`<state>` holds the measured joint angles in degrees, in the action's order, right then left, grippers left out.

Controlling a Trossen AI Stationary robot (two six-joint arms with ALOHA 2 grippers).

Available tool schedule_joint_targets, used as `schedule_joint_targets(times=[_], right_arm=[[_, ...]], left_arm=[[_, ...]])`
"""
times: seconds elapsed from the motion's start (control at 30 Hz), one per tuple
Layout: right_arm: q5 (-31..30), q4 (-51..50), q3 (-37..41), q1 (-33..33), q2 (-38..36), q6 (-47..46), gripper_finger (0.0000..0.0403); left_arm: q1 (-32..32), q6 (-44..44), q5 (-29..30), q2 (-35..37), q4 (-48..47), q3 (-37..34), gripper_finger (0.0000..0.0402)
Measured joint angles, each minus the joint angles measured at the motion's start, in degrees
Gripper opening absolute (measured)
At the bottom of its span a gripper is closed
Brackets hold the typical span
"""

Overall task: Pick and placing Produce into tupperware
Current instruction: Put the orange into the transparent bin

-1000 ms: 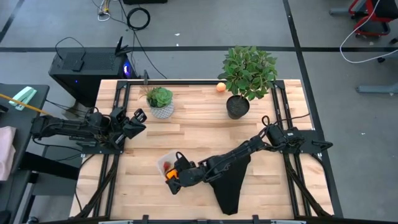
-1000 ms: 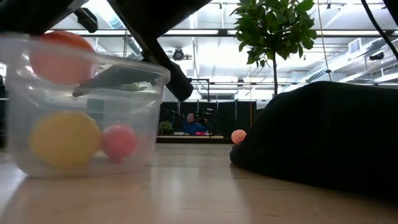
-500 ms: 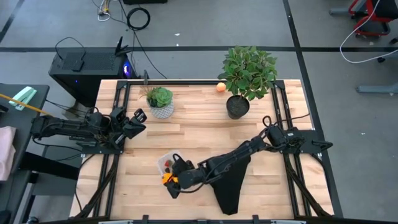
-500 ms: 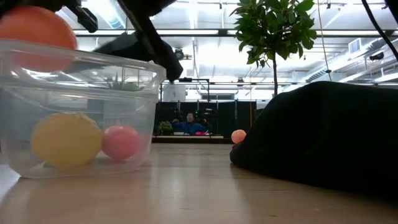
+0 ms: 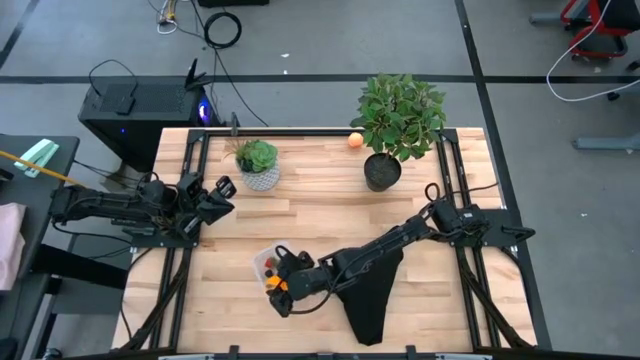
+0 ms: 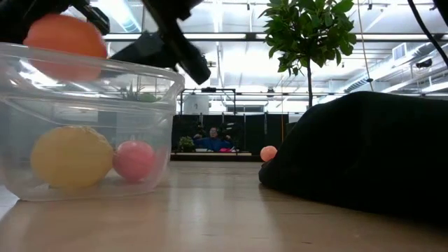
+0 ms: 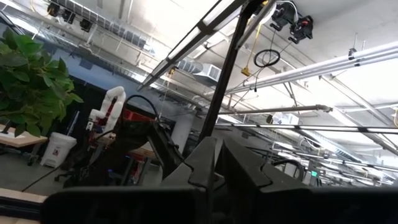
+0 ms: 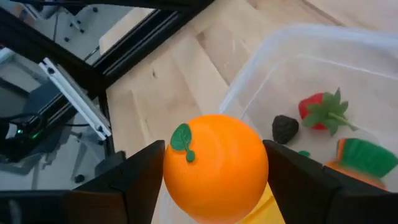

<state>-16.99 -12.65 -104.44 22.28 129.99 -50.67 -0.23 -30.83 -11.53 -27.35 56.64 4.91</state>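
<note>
While over tupperware (image 8: 323, 68), orange (image 8: 215, 167) between right gripper's (image 8: 214, 177) fingers.

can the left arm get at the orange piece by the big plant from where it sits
Probably not easily. The left gripper sits shut at the table's left edge, while the loose orange piece lies at the far edge by the big plant, the small plant between.

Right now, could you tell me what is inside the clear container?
The clear container holds a strawberry, a carrot, a small dark piece and something yellow. The held orange covers the rest.
</note>
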Motion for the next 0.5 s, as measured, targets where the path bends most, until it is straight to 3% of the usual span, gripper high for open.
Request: schedule_joint_targets(times=[0.2, 0.5], right_arm=[[0.3, -4.7, 0.0, -0.6, -1.5, 4.3, 0.0269], [1.4, -7.7, 0.0, -0.5, -1.9, 20.2, 0.027]], left_arm=[[0.0, 0.0, 0.0, 0.0, -0.1, 0.0, 0.0042], [0.0, 0.0, 0.0, 0.0, -0.9, 0.0, 0.0034]])
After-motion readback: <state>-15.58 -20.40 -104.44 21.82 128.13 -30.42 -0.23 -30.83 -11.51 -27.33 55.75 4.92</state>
